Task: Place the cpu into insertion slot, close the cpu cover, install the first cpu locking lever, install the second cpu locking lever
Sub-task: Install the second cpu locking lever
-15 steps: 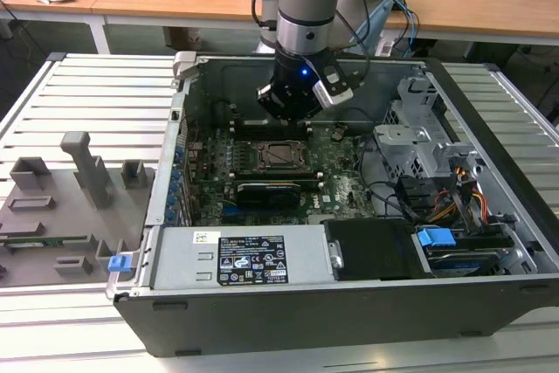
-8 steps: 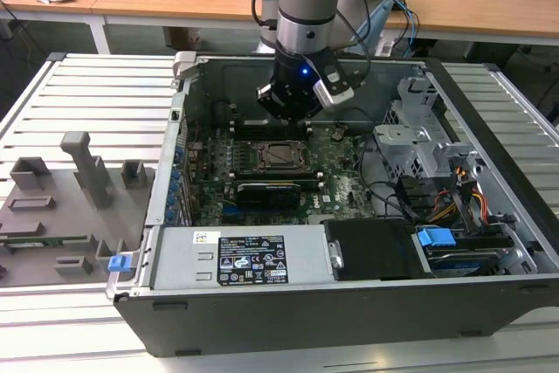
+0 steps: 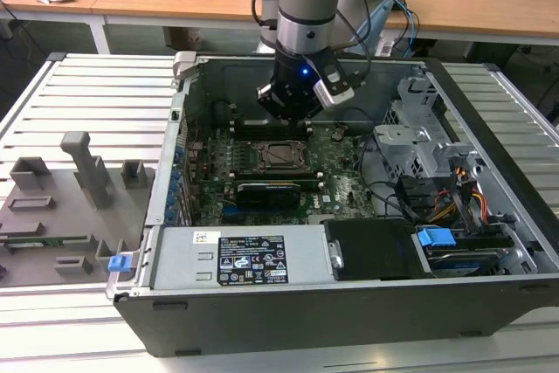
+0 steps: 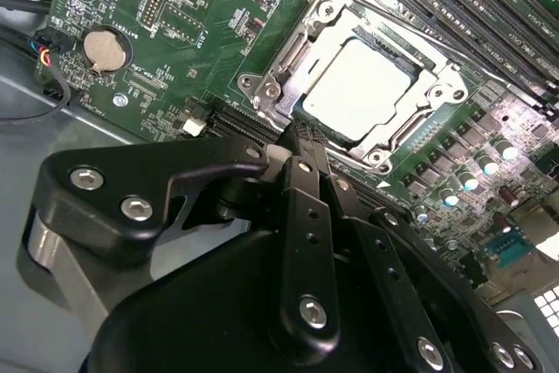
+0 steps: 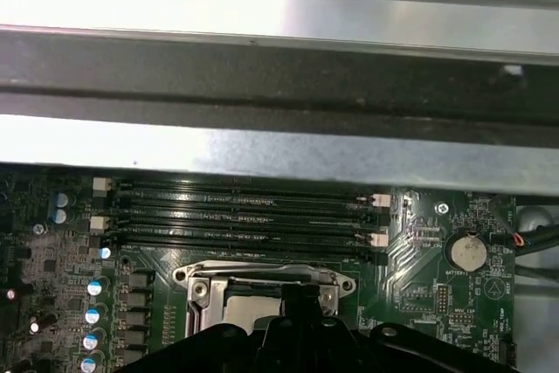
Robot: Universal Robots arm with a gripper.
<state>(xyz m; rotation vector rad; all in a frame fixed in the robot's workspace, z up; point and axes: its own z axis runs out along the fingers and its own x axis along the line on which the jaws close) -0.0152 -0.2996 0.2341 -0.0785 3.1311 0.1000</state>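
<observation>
Open PC case (image 3: 288, 316) sits on a slatted table, label-covered power supply (image 3: 236, 259) nearest the exterior cam, blue-tabbed drive bay w/ orange cables on the exterior view's right. Grey fixture tray (image 3: 61, 207) lies outside the case on the exterior view's left. Mid-board, the cpu (image 4: 356, 86) sits flat in the insertion slot (image 3: 281, 155), pale matte face, w/ the cpu cover (image 4: 325, 25) framing it. Gripper (image 4: 302, 134) hangs right at the socket edge, fingers pinched narrow, holding nothing afaict. One coin battery (image 4: 103, 48). Four memory slots (image 5: 244, 216) beyond the socket, then the case wall.
</observation>
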